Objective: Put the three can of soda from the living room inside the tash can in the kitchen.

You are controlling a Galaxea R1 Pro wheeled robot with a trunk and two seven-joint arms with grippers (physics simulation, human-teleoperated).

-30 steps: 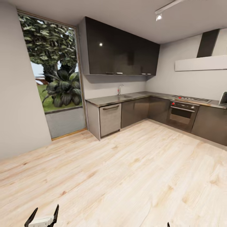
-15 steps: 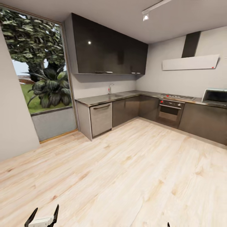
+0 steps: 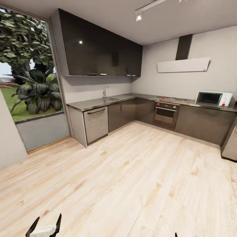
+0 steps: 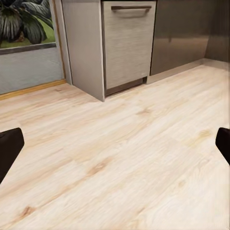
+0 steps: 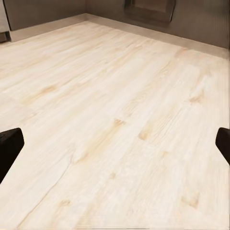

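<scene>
**Operator:** Status, near to far. The left gripper [image 3: 44, 227] sits at the lower edge of the head view with its fingers spread wide and nothing between them. In the left wrist view both fingertips [image 4: 9, 146] sit at the picture's edges over bare wood floor [image 4: 143, 163]. The right gripper [image 5: 115, 143] is also spread and empty, its tips wide apart over the same planks.

**Supervisor:** Where are the cans and the bin?

**Operator:** I cannot place them. No soda can is in either gripper or on the floor ahead, and I see no bin along the cabinets. I am in the kitchen: dishwasher [image 3: 95, 123] beside the window [image 3: 26, 75], then the steel counter [image 3: 98, 102] with sink and tap [image 3: 104, 92], the oven [image 3: 166, 113] in the corner run, and the microwave [image 3: 213, 98] farthest off.

**Supervisor:** Risks from here?

**Operator:** Three, in my judgement.
1. Arriving empty-handed: with nothing carried, driving further into this room gains nothing for the task (the cans are said to be in the living room).
2. Collision: a grey appliance [image 3: 230, 144] stands at the right edge of the head view. A turn of the base could clip it.
3. Missed bin: it may stand outside the present view, so I would have to search for it when I come back with a can.
</scene>
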